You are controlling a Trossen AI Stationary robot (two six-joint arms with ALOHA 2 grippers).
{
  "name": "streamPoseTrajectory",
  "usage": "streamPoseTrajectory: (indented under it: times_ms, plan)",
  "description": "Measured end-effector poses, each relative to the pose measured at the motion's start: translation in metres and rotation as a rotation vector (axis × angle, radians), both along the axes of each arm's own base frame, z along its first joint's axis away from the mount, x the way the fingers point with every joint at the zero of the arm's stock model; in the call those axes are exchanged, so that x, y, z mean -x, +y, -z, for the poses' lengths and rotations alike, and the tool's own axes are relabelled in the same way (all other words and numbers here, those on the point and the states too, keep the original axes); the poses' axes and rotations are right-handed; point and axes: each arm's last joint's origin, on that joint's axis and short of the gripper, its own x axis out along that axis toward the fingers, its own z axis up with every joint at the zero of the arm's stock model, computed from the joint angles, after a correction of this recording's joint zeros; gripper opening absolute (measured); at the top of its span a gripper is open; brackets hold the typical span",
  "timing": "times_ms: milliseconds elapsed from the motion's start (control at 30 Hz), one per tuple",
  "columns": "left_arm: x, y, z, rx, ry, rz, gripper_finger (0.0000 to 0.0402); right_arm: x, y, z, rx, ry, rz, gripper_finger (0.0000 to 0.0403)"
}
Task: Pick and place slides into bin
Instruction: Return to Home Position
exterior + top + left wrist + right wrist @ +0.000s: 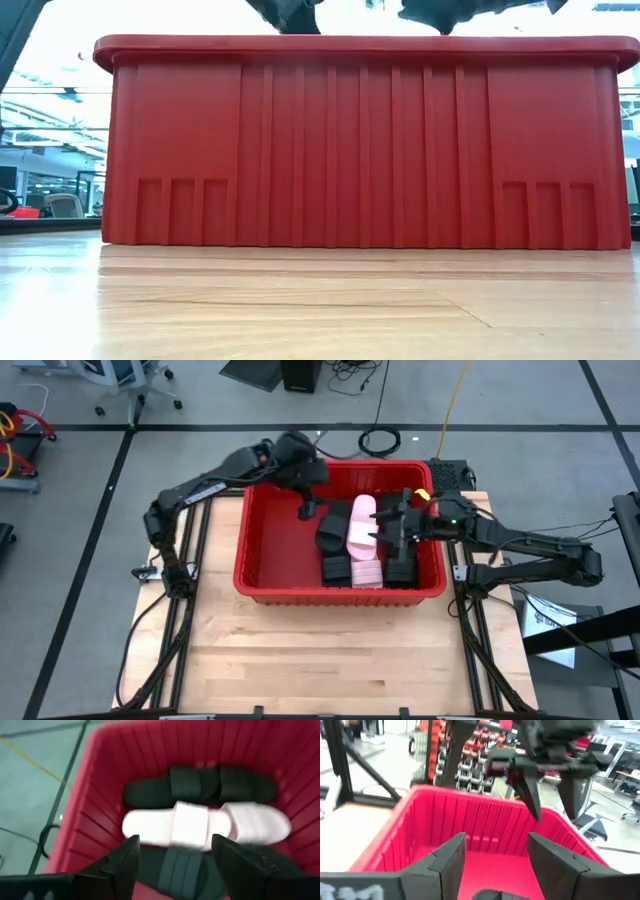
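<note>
Several slip-on slides (362,528) with wide ribbed straps, some black and some pale pink, lie packed together in the right half of the large rectangular red plastic bin (275,545), which stands on the light wooden table (300,650). The left gripper (175,842) hangs over the bin's far side near its middle, its two dark fingers spread apart with nothing between them. The right gripper (496,840) hovers above the bin's right part, over the slides, its fingers likewise parted and empty.
</note>
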Motion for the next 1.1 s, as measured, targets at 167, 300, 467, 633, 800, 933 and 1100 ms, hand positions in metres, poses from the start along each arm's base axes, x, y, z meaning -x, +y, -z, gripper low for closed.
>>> streamPoseTrajectory:
  times_ms: [167,300,467,633,800,933,1100]
  plan:
    - [0.027,-0.02,-0.033,0.064,-0.077,0.001,0.0241,0.018,0.005,-0.014,-0.086,-0.09,0.007,0.0201]
    - [0.044,-0.038,-0.047,0.098,-0.074,0.013,0.0241,0.029,0.008,-0.021,-0.162,-0.141,0.009,0.0201]
    - [0.048,-0.069,-0.061,0.103,-0.127,0.082,0.0241,0.033,0.009,-0.023,-0.284,-0.162,0.013,0.0201]
    - [0.04,-0.099,-0.064,0.089,-0.138,0.106,0.0241,0.034,0.012,-0.022,-0.486,-0.151,-0.053,0.0201]
    - [0.032,-0.133,-0.058,0.046,-0.135,0.152,0.0241,0.033,0.029,-0.023,-0.459,-0.098,-0.303,0.0201]
    - [0.032,-0.154,-0.053,0.04,-0.193,0.185,0.0241,0.032,0.043,-0.024,-0.429,-0.103,-0.346,0.0201]
    - [0.059,-0.162,-0.05,0.03,-0.263,0.185,0.0241,0.036,0.054,-0.024,-0.408,-0.105,-0.319,0.0201]
